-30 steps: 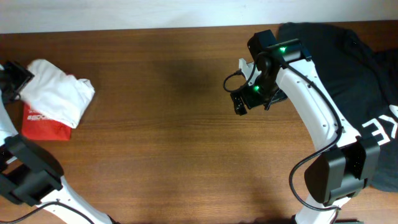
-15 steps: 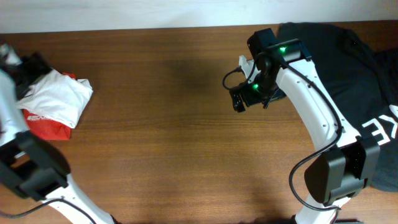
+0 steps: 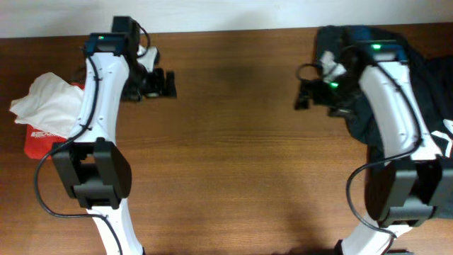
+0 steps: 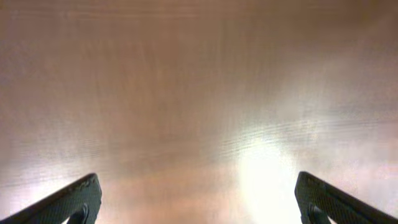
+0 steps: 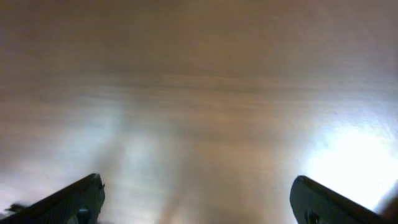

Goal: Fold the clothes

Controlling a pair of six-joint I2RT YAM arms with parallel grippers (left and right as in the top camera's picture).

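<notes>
Overhead view: the left pincer (image 3: 166, 83), in the upper left of the frame, hangs over bare wood with its fingers apart and nothing between them. The left wrist view agrees, showing two dark fingertips (image 4: 68, 202) spread wide at the bottom corners over the brown wooden desk (image 3: 226, 156). The right pincer (image 3: 301, 99), at upper right, is likewise parted and empty, its fingertips (image 5: 71, 199) far apart over plain grain.

The task's crumpled white cotton T-shirt (image 3: 46, 106) lies in a heap at the left edge of the frame, resting partly on the small red folded shirt with white print (image 3: 44, 142). Both pincers stand well apart from it. The large black garment with white lettering (image 3: 425, 92) fills the right edge, under and beside the right arm.

Risks from here, as a judgement: a grasp at the heap could pinch the red shirt along with the white one and drag both out together; a bunched hold would leave the shirt twisted, not spread; the right arm could snag the black garment close beside it.
</notes>
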